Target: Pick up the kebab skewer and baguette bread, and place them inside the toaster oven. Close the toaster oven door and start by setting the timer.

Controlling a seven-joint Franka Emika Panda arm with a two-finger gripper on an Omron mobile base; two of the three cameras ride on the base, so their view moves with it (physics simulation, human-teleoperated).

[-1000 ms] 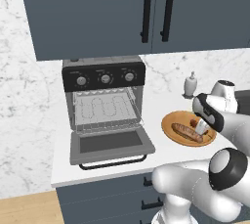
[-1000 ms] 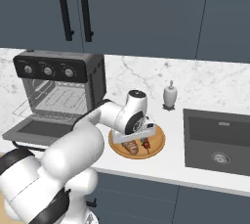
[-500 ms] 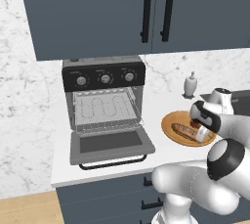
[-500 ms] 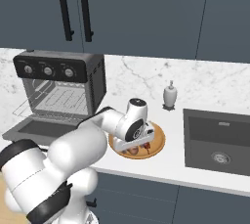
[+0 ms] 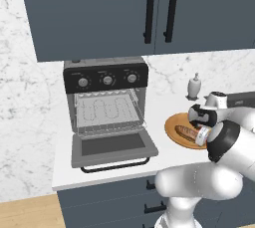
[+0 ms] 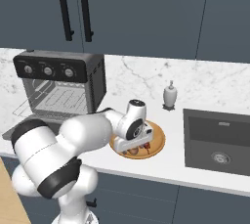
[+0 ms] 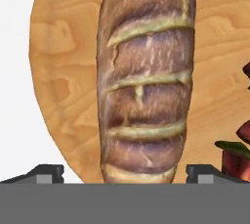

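Note:
The baguette bread (image 7: pixel 144 76) lies lengthwise on a round wooden plate (image 7: pixel 58 71), and in the hand view it sits straight between my two fingertips (image 7: pixel 45 171). My gripper (image 7: pixel 127 174) is open and straddles the loaf's near end, low over the plate (image 5: pixel 173 125). From the left base view the baguette bread (image 5: pixel 187 132) shows beside the hand (image 5: pixel 200 136). Dark red chunks of the kebab skewer (image 7: pixel 238 155) lie at the loaf's right, on the same plate (image 6: pixel 157 142). The toaster oven (image 5: pixel 106 100) stands to the left, its door (image 5: pixel 112 148) dropped open and the wire rack bare.
A small soap bottle (image 6: pixel 169 96) stands behind the plate against the marble wall. A dark sink (image 6: pixel 218 140) is sunk into the counter on the right. Dark cabinets with black bar handles hang above the oven.
The hand has dropped lower onto the plate, closing in around the baguette. The jaws have stayed wide open, and nothing else has moved.

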